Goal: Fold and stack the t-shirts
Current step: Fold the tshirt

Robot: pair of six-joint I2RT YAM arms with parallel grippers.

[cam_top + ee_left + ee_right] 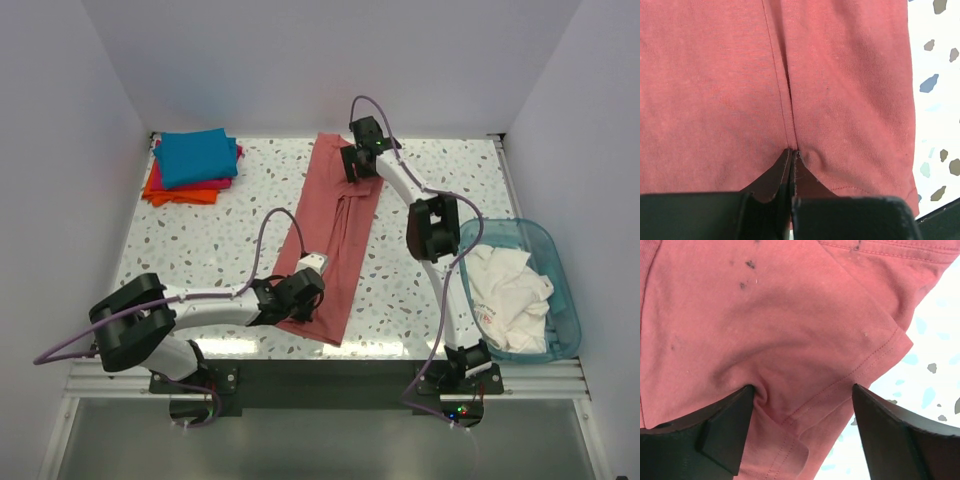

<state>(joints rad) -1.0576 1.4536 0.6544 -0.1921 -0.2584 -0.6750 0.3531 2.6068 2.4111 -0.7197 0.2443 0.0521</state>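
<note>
Salmon-red cloth t-shirt (335, 240) lies mid-frame as a narrow, creased diagonal strip; left gripper (793, 151) is pinched onto its lower end, right gripper (804, 390) gapes over the upper end.

T-shirts, four: one salmon-red t-shirt (335, 240) spread as a long strip; left of it, one stack of three folded, teal-blue t-shirt (195, 157) on top, magenta-pink t-shirt (237, 163), orange t-shirt (180, 195). Right of it, one blue tub (565, 285) holding white cloth (510, 295), piece count unclear. Arms, two: left arm (210, 305), right arm (425, 222).
</note>
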